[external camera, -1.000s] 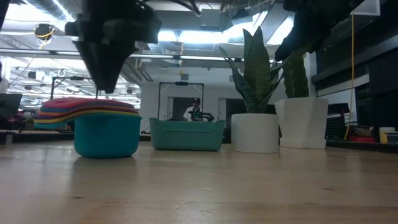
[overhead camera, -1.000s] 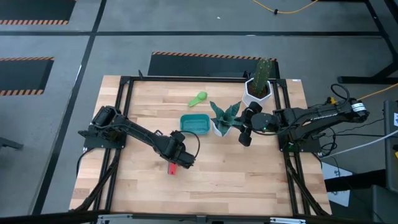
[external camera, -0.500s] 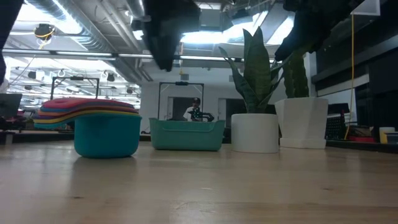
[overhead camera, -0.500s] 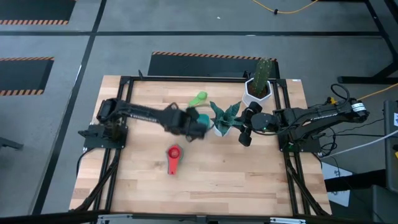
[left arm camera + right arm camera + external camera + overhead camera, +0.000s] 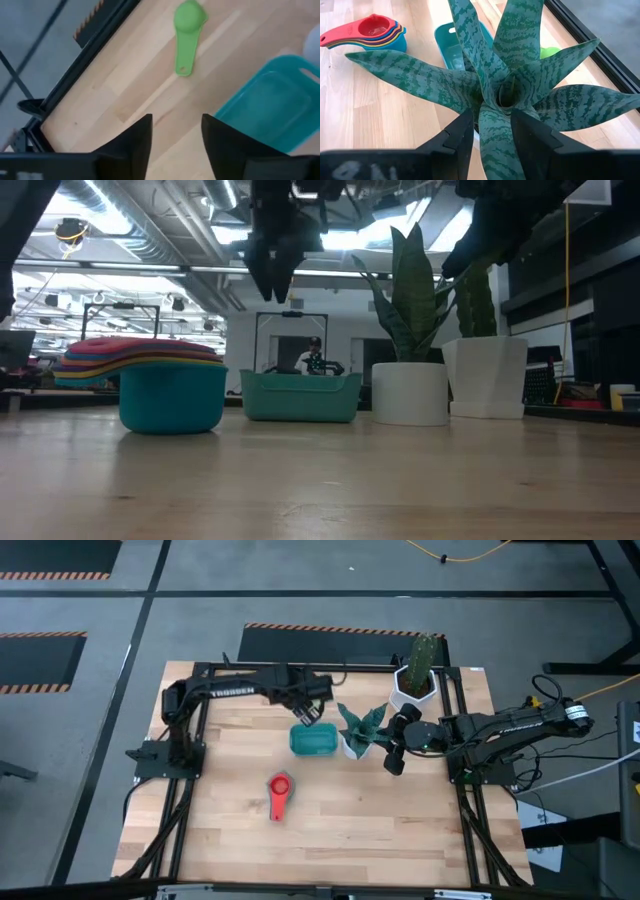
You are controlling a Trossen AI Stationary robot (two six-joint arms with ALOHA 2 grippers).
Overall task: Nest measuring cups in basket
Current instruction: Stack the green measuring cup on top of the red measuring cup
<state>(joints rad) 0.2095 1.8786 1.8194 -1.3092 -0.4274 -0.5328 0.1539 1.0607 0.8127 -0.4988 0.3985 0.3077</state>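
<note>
One stack of measuring cups (image 5: 279, 790) sits well apart from the open, empty left gripper (image 5: 309, 714). One green cup (image 5: 187, 30) lies ahead of it, one basket (image 5: 313, 740) just beside; bare table (image 5: 380, 810) surrounds them.

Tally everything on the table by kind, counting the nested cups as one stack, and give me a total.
Stack of nested measuring cups, red on top: 1
Loose green measuring cup: 1
Teal basket, empty: 1
Potted plants: 2, the striped-leaf plant and the cactus
Total: 5
</note>
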